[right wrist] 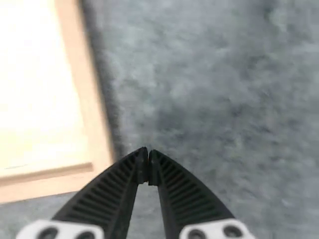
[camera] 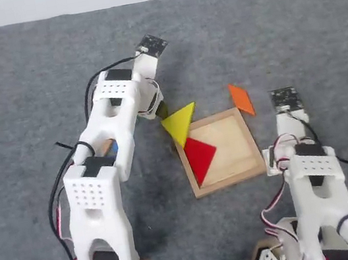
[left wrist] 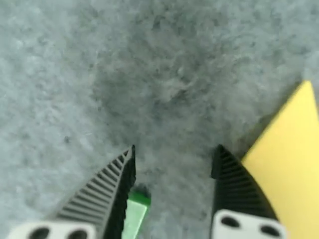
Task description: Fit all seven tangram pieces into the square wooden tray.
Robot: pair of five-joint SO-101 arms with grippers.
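high view: the square wooden tray (camera: 250,138) lies on the grey carpet (camera: 25,81), a little right of the middle. inside it, a red triangle (camera: 199,155) lies flat in the left part; the rest of the tray floor is bare wood. a yellow triangle (camera: 180,123) lies over the far left corner of the tray, partly on the rim and partly outside. an orange piece (camera: 241,99) lies on the carpet, just beyond the far right corner of the tray (it is close to the rim, but i cannot tell if it touches). the left arm (camera: 114,110) stretches from the near left side toward the far middle, and the left gripper (camera: 160,109) is low, just left of the yellow triangle. the right arm (camera: 312,174) stands right of the tray, beside its near right corner.

left wrist view: the left gripper (left wrist: 174,149) is spread wide above the carpet and holds nothing. a green piece (left wrist: 133,214) shows between its two fingers, close to one of them. the yellow triangle (left wrist: 289,164) lies just outside the other finger (left wrist: 234,184).

right wrist view: the right gripper (right wrist: 147,152) has its two tips pressed together with nothing between them. it is over the carpet, just beside a corner of the tray (right wrist: 94,119).
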